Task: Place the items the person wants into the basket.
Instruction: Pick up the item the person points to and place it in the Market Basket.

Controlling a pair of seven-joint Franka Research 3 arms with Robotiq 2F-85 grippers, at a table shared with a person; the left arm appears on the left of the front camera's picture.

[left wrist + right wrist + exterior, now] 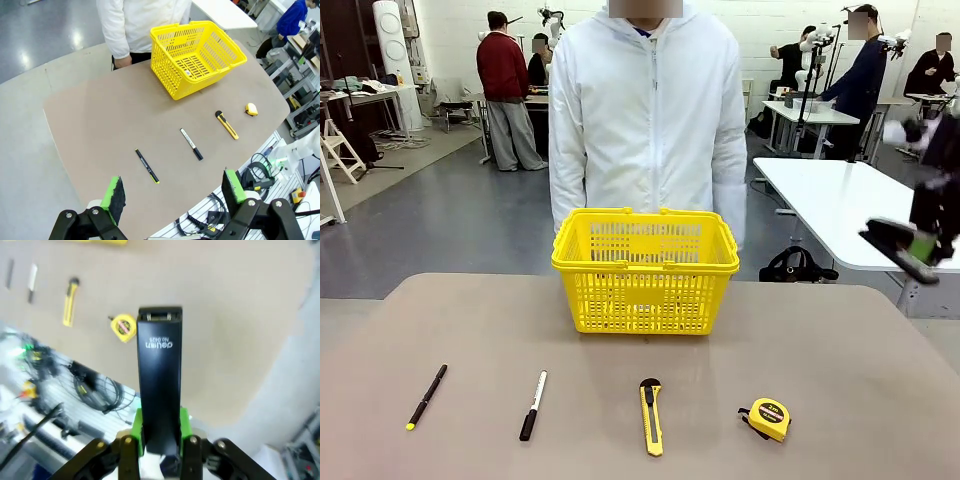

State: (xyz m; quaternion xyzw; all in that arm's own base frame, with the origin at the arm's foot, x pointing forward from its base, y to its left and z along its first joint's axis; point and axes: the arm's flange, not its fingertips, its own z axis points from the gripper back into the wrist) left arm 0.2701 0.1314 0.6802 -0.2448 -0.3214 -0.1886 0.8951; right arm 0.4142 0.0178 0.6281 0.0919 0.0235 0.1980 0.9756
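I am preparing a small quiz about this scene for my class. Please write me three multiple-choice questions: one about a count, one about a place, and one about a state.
1. How many tools lie on the table in front of the basket?
A. two
B. four
C. six

2. Where is the tape measure?
A. inside the basket
B. at the robot's left end of the row
C. at the robot's right end of the row

3. The right gripper is:
A. shut on a black stapler
B. open and empty
C. shut on scissors

Answers:
1 B: a pen, a marker, a knife and the tape measure lie in one row.
2 C: in the front view it is the last tool toward the picture's right.
3 A: the right wrist view shows the green pads closed on the stapler's end.
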